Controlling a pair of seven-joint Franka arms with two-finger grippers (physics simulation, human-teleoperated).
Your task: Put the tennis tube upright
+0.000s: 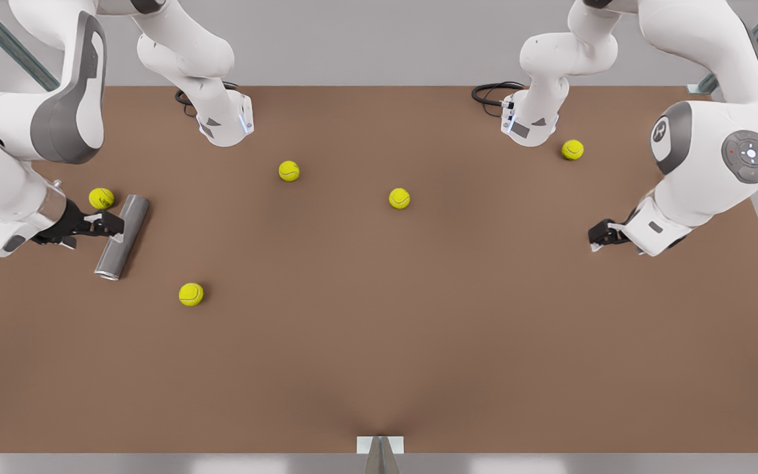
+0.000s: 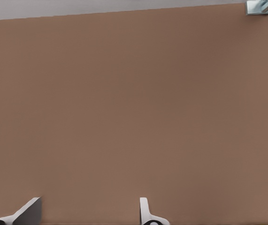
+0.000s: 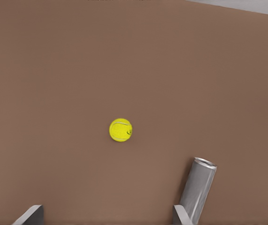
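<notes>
Tube appearance: the tennis tube (image 1: 122, 236) is a plain grey, metallic-looking cylinder; its open end shows in the right wrist view (image 3: 198, 188).
Tube position: it lies flat on the brown bench (image 1: 379, 342), near the front view's left edge, long axis running toward the near edge.
Tube contents: I cannot tell; the inside is not visible.
Right pincer (image 1: 110, 224): mine, fingers spread wide, over the tube's area; I cannot tell whether either finger touches the tube wall.
Left pincer (image 1: 595, 238): mine, waiting over bare bench at the front view's right, fingers (image 2: 145, 212) apart, holding nothing.
Balls: one tennis ball (image 1: 101, 198) just beside the tube's far end; a second ball (image 1: 191, 294) nearer the bench's near edge; three more farther off.
</notes>
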